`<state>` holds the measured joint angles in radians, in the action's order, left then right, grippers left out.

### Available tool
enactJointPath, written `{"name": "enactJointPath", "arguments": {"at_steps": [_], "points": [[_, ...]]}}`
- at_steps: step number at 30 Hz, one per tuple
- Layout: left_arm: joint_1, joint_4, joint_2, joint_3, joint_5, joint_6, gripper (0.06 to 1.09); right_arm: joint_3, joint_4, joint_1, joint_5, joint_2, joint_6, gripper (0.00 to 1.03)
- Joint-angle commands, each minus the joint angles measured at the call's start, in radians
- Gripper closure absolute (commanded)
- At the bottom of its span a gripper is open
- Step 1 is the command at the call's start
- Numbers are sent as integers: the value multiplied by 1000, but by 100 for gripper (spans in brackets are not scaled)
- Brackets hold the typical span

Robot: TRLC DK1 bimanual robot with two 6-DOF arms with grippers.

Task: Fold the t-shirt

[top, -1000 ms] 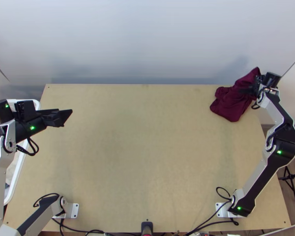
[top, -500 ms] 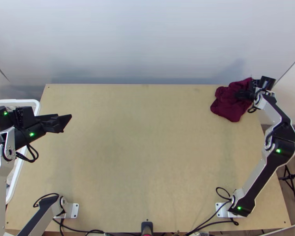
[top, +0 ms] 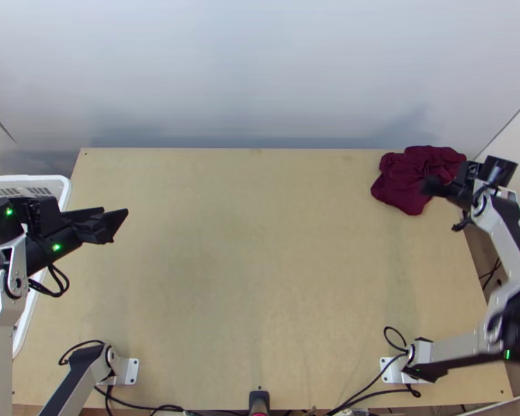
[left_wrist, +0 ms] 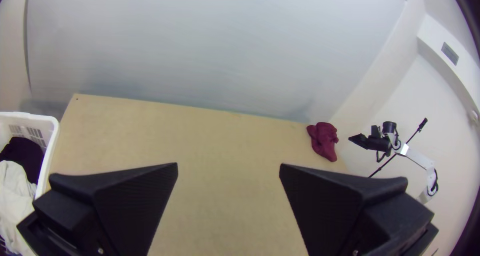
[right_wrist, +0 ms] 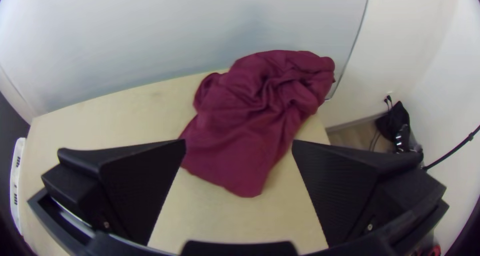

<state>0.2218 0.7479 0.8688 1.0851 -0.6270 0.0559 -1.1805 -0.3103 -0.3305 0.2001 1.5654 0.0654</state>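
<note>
In the top view, we saw the t-shirt [top: 402, 177] bunched at the far right corner of the wooden table [top: 260, 263], its long axis slanting from far right to near left, with a narrower end toward us. We had the right gripper [top: 432, 186] over its right part and the left gripper [top: 119, 223] over the table's left side, near a white basket [top: 66, 191]. In the left wrist view, our left gripper stood wide apart, gripping nothing; the basket held dark and pale cloths. In the right wrist view, our right gripper stood wide apart too, the wrinkled t-shirt ungripped beyond its fingers [right_wrist: 145, 181].
</note>
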Motion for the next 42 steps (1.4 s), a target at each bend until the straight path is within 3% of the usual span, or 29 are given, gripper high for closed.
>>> {"name": "enactJointPath", "arguments": {"at_steps": [1,3,4,5,10,15,28,34,42], "points": [[4,4,-57,-47,0,1,10,131,-128,104,47,-192,-49,26],[4,15,-76,-50,1,1,10,134,-127,150,47,-191,-61,65],[5,21,-82,-50,1,1,10,136,-121,179,47,-189,-61,90],[5,28,-91,-50,1,-1,10,131,-115,205,47,-183,-64,100],[31,59,-131,-77,1,-37,10,122,-104,286,42,-117,-107,100],[47,91,-168,-109,3,-74,10,111,19,340,-18,-5,-116,100],[73,139,-209,-117,3,-111,10,-179,74,378,-177,354,-138,100],[77,137,-209,-117,3,-113,10,-142,76,372,-249,420,-113,100],[76,114,-192,-129,1,-114,10,-16,96,315,-269,347,-47,100]]}}
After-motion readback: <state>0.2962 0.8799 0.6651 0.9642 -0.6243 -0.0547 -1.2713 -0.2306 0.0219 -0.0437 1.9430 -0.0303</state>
